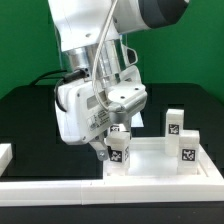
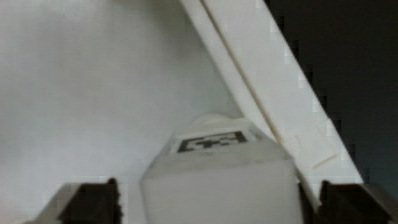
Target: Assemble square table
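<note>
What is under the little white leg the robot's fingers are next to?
The leg stands upright on the white tabletop, between the open fingers, near the raised rim. The spot beneath it is covered, so any socket there can't be seen.

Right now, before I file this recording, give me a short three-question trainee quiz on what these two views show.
1. True or false: the hand is clamped shut on the leg between its fingers.
2. How many legs show in the exterior view?
3. The leg under the hand stands on: A the black table; B the white tabletop; C the front rail.

Key: 1 false, the fingers stand off its sides. 2 four: one under the hand, one just behind it, two others toward the exterior view's right. 3 B.
</note>
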Controlling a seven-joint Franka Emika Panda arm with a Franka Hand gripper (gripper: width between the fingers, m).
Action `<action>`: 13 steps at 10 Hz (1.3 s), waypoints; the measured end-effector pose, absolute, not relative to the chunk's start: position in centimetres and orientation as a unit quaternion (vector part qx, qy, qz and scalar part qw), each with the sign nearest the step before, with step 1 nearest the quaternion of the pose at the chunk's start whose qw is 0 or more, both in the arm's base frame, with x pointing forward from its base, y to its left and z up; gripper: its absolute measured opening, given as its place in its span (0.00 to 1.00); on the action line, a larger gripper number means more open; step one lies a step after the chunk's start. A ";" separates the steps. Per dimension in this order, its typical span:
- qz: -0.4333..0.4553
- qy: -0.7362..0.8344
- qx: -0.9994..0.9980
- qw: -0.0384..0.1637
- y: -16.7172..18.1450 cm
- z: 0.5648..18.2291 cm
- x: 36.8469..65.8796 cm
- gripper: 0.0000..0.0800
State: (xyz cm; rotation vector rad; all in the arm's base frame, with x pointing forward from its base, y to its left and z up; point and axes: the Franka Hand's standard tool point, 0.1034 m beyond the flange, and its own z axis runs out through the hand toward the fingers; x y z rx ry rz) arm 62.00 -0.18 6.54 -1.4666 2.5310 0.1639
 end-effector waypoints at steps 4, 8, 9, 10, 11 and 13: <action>0.056 0.858 -0.499 0.106 -0.1 6.6 62.0 0.81; 0.051 0.838 -0.522 0.149 0.3 13.2 62.6 0.81; 0.050 0.838 -0.522 0.148 0.3 13.0 62.5 0.81; 0.050 0.838 -0.523 0.146 0.3 12.8 62.5 0.81; 0.050 0.838 -0.523 0.146 0.3 12.8 62.5 0.81; 0.050 0.838 -0.524 0.146 0.3 12.7 62.5 0.81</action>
